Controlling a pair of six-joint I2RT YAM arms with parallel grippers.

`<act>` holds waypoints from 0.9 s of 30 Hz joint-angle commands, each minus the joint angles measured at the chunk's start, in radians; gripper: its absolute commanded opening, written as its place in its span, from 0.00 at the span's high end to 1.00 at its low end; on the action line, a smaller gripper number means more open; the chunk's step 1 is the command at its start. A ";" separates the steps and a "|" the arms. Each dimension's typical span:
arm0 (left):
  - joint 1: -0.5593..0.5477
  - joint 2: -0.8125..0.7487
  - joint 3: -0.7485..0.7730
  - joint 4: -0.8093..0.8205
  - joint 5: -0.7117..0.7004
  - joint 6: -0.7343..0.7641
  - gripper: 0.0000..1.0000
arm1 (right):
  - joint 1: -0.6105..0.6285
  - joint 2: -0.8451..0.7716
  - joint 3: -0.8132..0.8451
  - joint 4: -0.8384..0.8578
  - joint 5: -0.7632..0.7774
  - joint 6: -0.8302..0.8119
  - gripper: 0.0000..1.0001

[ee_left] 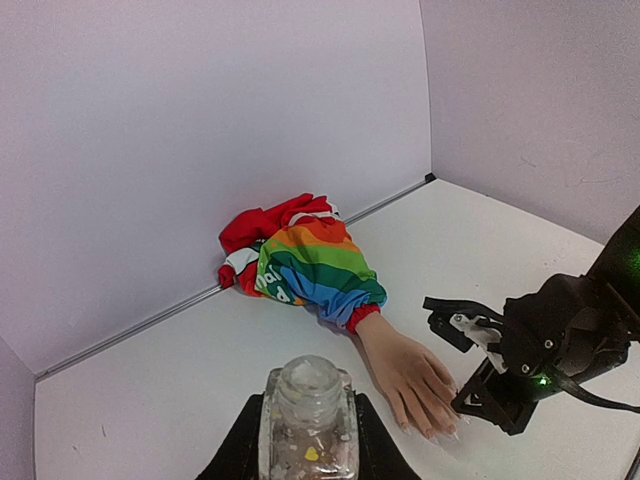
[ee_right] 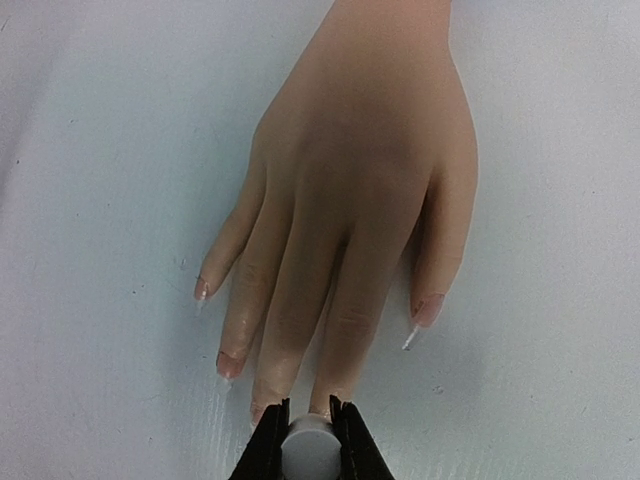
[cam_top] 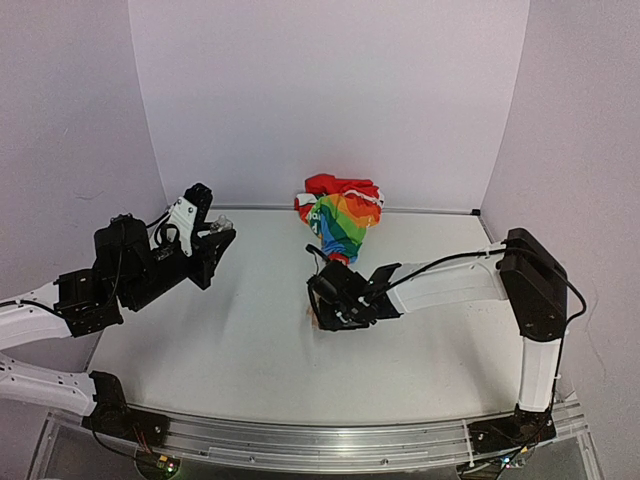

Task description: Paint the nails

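Application step in hand. The fake hand (ee_right: 350, 180) lies palm down near the middle of the worktop (cam_top: 250, 340). Its fingers point toward the near edge, and its rainbow sleeve (cam_top: 345, 215) is bunched against the far edge. The right gripper (ee_right: 310, 440) is poised just over the fingertips, jaws closed narrowly on a small white cap (ee_right: 310, 452), judged to be the brush handle; any bristles are hidden beneath it. The nails (ee_right: 229, 363) look pale and largely bare, though a thin coat could not be told in these views, so the task is judged to be at an early stage. The left gripper (ee_left: 308, 435) hangs near the left edge, clamped on a small clear bottle (ee_left: 308, 395) that appears uncapped. The next move calls for a short, light stroke along one nail, with the tip lowered only to contact. A hard press could shove the hand, which seems unsecured. Bare worktop lies toward the near, left and right edges, while the far edge is closed by the wall and the sleeve. The bottle is well apart from the right gripper, so a re-dip would require a long crossing toward the left edge.
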 commanded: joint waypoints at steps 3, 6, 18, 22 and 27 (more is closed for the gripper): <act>0.005 -0.016 0.031 0.007 0.008 -0.004 1.00 | 0.013 0.001 -0.009 0.003 0.006 0.021 1.00; 0.005 -0.019 0.032 0.005 0.008 -0.005 1.00 | 0.016 -0.011 -0.014 0.002 0.007 0.025 1.00; 0.005 -0.022 0.011 0.061 0.077 -0.070 1.00 | 0.034 -0.293 -0.114 0.009 0.011 -0.077 1.00; 0.006 -0.036 -0.076 0.193 0.215 -0.098 1.00 | 0.024 -0.399 -0.098 0.016 -0.054 -0.211 1.00; 0.006 -0.031 -0.203 0.448 0.430 -0.115 1.00 | -0.001 -0.506 -0.064 0.020 -0.237 -0.354 1.00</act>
